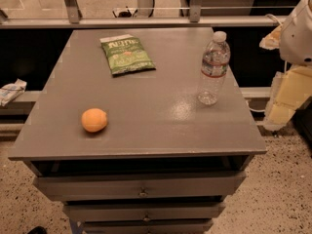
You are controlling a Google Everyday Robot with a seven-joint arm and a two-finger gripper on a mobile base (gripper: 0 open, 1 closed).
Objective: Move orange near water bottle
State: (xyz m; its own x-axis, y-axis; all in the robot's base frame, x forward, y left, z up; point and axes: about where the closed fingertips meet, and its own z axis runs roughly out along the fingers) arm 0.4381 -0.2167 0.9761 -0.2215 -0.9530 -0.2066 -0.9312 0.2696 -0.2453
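Note:
The orange sits on the grey table top near its front left. The water bottle stands upright at the right side of the table, clear with a white cap and a white-and-red label. They are far apart, about a third of the frame's width. My gripper hangs off the right edge of the table, below the white arm housing, well away from the orange and holding nothing I can see.
A flat green snack bag lies at the back of the table. The table has drawers in front. A rail runs behind it. A white packet lies on a ledge at the left.

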